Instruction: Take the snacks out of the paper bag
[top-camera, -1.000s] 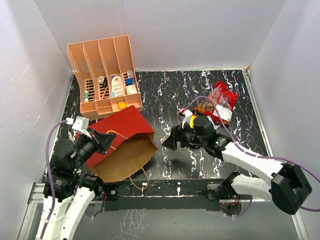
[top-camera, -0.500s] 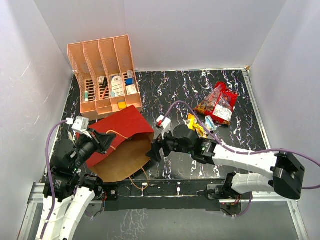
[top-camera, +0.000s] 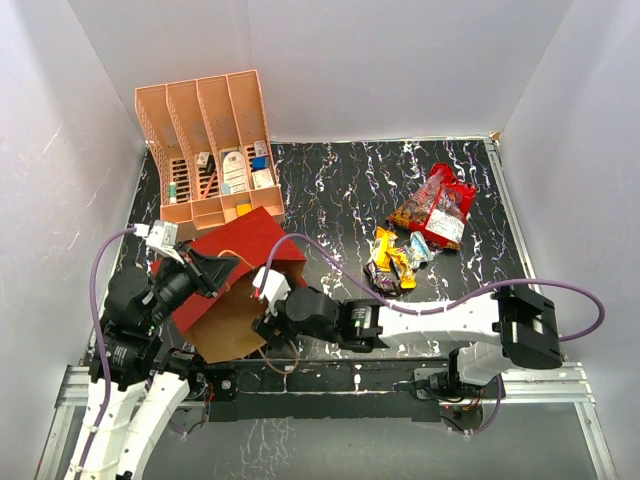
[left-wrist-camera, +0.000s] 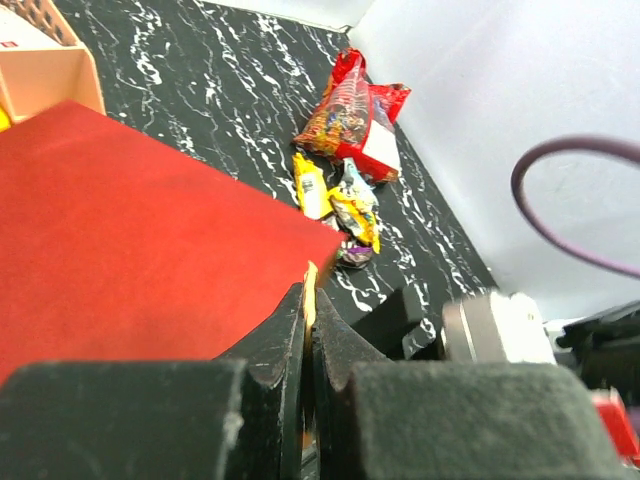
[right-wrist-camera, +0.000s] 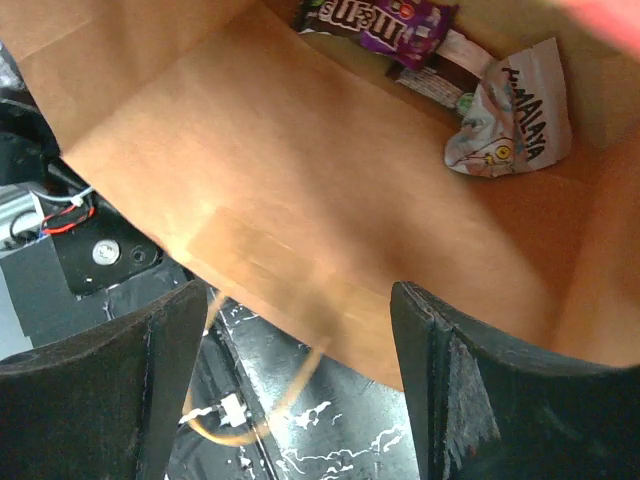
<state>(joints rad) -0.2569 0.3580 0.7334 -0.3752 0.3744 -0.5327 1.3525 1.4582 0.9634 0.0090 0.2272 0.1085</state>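
Snacks (right-wrist-camera: 505, 115) inside paper bag (right-wrist-camera: 250, 200) (right wrist)

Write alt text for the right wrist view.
The open right gripper faces into the paper bag, whose inside is brown. A purple packet and a crumpled silver-white packet lie at its far end. The bag's tan handle loops over the black marbled table below.

The top view looks steeply down over the whole table (top-camera: 340, 190). Both wrist views sit close to the paper bag (top-camera: 250, 235), the right facing inside it.
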